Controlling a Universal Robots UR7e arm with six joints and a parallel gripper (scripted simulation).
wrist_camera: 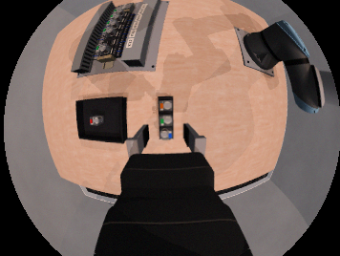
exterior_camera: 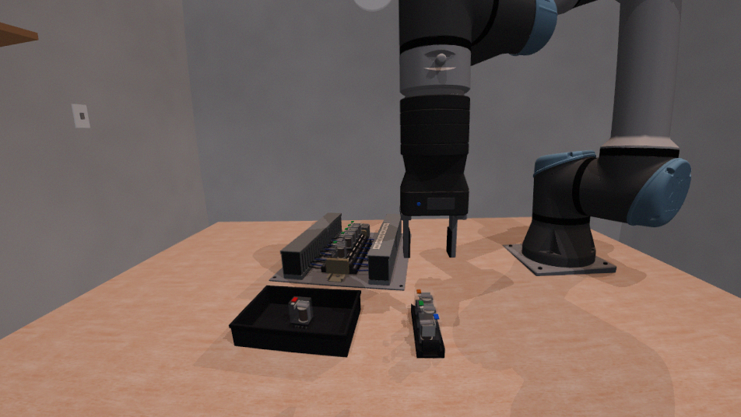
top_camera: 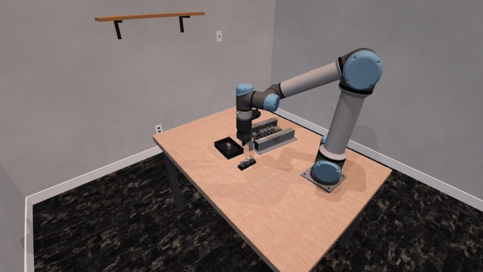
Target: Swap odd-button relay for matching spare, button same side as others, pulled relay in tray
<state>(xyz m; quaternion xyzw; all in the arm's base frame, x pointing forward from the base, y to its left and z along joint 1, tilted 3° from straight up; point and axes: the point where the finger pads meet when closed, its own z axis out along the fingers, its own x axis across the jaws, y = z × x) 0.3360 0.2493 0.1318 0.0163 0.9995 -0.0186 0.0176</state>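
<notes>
My gripper (exterior_camera: 428, 252) (wrist_camera: 165, 131) (top_camera: 245, 143) is open and empty. It hangs above the table, over the middle of the black spare holder (exterior_camera: 430, 348) (wrist_camera: 166, 96) (top_camera: 241, 167). The holder carries three spare relays: one with an orange button (exterior_camera: 417, 291), one with a green button (exterior_camera: 420, 301) (wrist_camera: 165, 120) and one with a blue button (exterior_camera: 436, 316). A relay with a red button (exterior_camera: 300, 310) (wrist_camera: 96, 119) (top_camera: 229, 145) stands in the black tray (exterior_camera: 290, 342) (wrist_camera: 85, 128) (top_camera: 220, 147). The relay panel (exterior_camera: 339, 283) (wrist_camera: 136, 43) (top_camera: 274, 137) holds a row of green-buttoned relays (exterior_camera: 350, 239). Its near socket (exterior_camera: 337, 265) is tan and empty.
The arm's base (exterior_camera: 560, 248) (top_camera: 323, 172) (wrist_camera: 260, 52) is bolted to the table right of the panel. Two tall dark ribbed blocks (exterior_camera: 310, 250) (exterior_camera: 386, 254) flank the relay row. The tray lies left of the spare holder.
</notes>
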